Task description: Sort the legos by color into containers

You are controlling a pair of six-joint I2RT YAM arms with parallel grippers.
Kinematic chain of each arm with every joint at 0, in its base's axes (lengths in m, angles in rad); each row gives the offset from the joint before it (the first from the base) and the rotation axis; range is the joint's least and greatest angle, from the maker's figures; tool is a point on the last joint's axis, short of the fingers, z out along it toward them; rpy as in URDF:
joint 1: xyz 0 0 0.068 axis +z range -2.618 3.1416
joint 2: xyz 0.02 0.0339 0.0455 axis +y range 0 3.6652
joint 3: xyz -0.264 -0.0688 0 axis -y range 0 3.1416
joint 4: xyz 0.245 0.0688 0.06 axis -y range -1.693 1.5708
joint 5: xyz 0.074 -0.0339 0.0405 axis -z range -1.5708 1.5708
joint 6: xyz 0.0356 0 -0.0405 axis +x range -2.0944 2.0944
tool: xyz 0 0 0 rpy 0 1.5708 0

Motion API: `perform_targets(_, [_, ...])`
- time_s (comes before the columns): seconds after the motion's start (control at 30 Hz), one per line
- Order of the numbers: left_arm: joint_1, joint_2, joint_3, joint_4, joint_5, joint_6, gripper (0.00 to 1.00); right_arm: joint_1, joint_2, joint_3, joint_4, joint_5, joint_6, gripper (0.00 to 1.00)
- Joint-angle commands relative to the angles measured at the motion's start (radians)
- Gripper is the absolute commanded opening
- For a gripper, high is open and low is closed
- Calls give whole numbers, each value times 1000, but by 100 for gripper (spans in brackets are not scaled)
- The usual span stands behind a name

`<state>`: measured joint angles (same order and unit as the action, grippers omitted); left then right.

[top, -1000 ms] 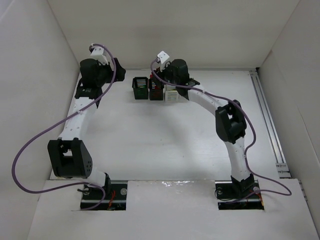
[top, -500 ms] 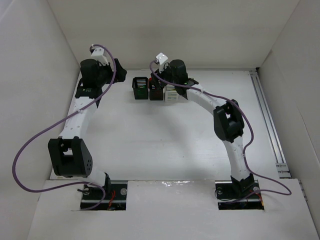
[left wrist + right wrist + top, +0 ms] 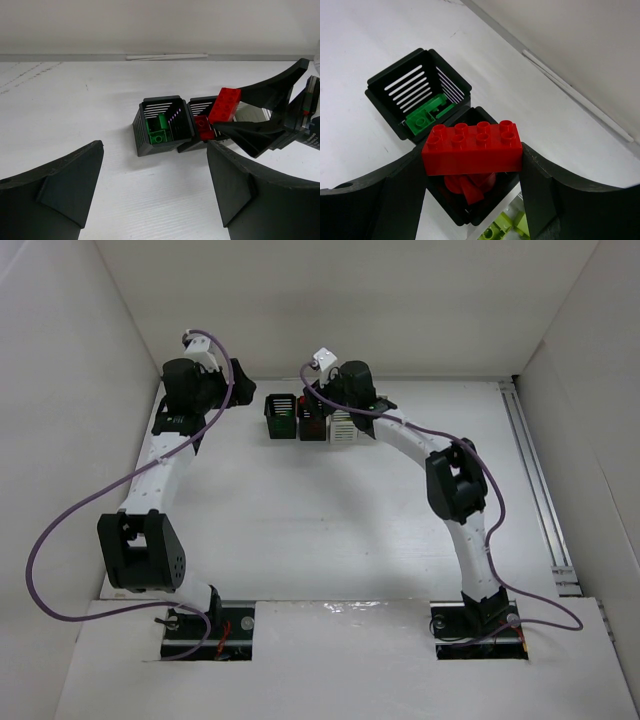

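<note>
My right gripper (image 3: 472,172) is shut on a red lego brick (image 3: 472,148) and holds it just above a black basket (image 3: 465,212) that has red pieces (image 3: 467,185) in it. The brick also shows in the left wrist view (image 3: 225,104). To the left stands another black basket (image 3: 385,95) with green legos (image 3: 422,117); it also shows in the left wrist view (image 3: 161,124). A white basket (image 3: 343,430) with yellow-green legos (image 3: 507,227) is to the right. My left gripper (image 3: 155,187) is open and empty, some way short of the baskets.
The three baskets stand in a row at the back middle of the white table (image 3: 300,510). White walls close in the back and sides. A rail (image 3: 535,470) runs along the right edge. Cables hang from both arms.
My right gripper has sunk slightly over the baskets with the red brick. The left arm has barely moved.
</note>
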<state>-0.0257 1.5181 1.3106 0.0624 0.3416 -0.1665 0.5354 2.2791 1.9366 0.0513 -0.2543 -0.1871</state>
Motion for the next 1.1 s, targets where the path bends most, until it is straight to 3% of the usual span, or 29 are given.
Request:
perform_targets(0.0, [3,-4,41,34,23,-10,82,-3,13,41,15,4,9,60])
perform_targets(0.43, [3,5,41,43,33,-19,83,-3,13,41,15,4,9,87])
perform_targets(0.67, [3,14,50,43,53,-28,83,-3,-32,50,25,4,9,87])
perform_targets(0.83, [3,-22,15,65,71,8,84,-37,-164,21,47,30,58,84])
perform_targets(0.93, [-17,-45,1,56,71,45,84,-83,-274,-42,47,67,97,84])
perform_targets(1.07, [-17,-65,-48,-13,60,85,88,-166,-461,-290,10,90,121,87])
